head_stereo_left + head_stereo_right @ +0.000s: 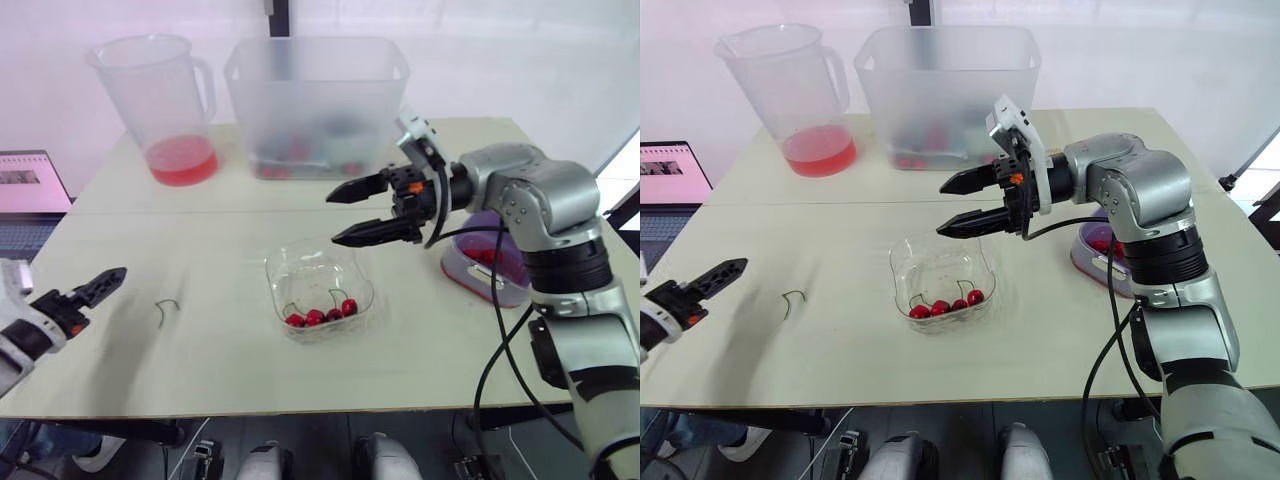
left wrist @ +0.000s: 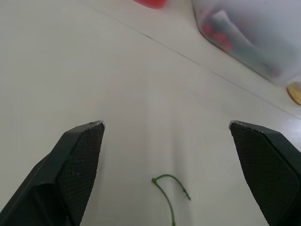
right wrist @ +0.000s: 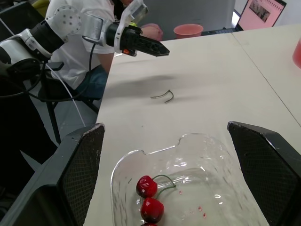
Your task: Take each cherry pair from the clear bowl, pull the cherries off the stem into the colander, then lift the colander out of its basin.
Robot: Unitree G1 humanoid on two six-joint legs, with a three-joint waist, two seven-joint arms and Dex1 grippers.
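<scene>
Writing: the laptop [image 1: 30, 182] off the table's left edge showed a pink page, its text too small to read.
Clear bowl [image 1: 318, 285]: stood near the middle of the table [image 1: 200, 370], with a few red cherries [image 1: 320, 316] on green stems gathered at its near side.
Colander in its basin [image 1: 487, 272]: a purple vessel to the right of the clear bowl, partly hidden behind the right arm, with red fruit inside; colander and basin could not be told apart.
Pitcher [image 1: 160, 95]: stood at the back left, clear, with a shallow layer of red liquid.
Tub [image 1: 315, 105]: large and frosted, beside the pitcher, with red and dark items blurred at its bottom.
Loose stem [image 1: 167, 311]: lay bare on the table, left of the clear bowl.
Right gripper [image 1: 939, 211]: hung above the bowl's far rim, fingers spread wide, holding nothing.
Left gripper [image 2: 165, 125]: hovered low over the table near the loose stem, fingers wide apart and empty.
</scene>
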